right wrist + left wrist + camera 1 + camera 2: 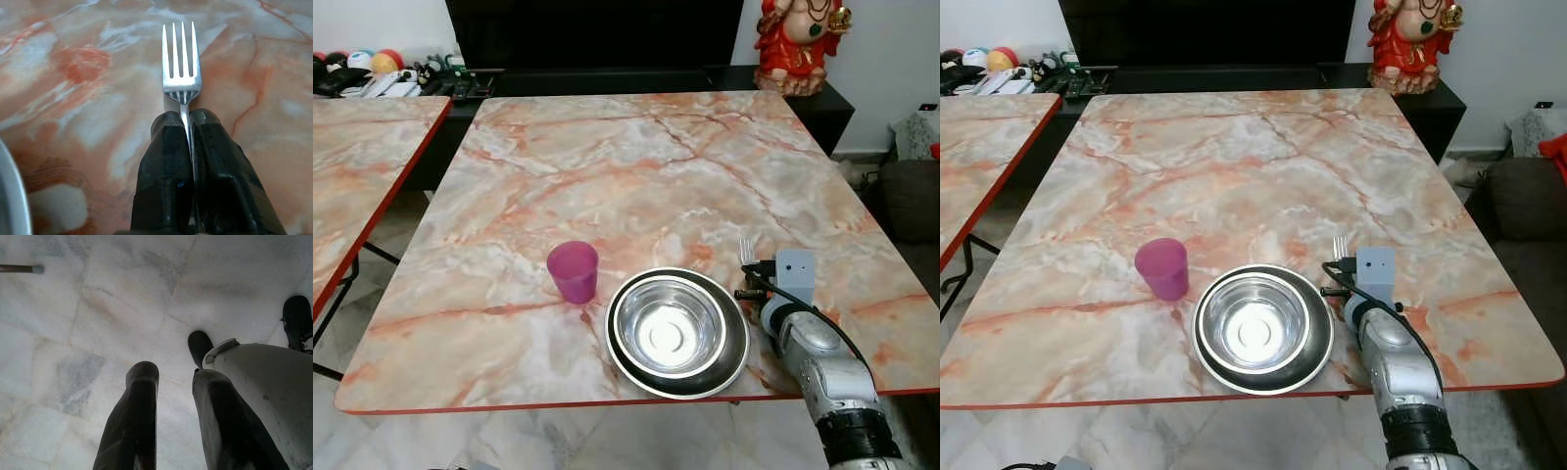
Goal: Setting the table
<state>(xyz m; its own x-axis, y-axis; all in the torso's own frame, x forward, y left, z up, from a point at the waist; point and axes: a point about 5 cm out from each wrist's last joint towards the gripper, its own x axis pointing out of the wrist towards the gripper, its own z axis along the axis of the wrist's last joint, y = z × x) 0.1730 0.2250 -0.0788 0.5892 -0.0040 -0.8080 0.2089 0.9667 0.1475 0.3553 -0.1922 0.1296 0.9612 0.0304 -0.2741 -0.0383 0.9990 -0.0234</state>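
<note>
The bowl sits on the table near its front edge. The cup stands just left of the bowl and slightly behind it, apart from it. The fork lies just right of the bowl, tines pointing away from the front edge, its handle pinched in the right hand.

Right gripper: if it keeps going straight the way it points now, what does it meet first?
Probably nothing soon. The right gripper, jaws shut on the silver metal fork, points across bare pink marble tabletop; the black cabinet lies beyond its far edge. Height above the tabletop is unclear.
</note>
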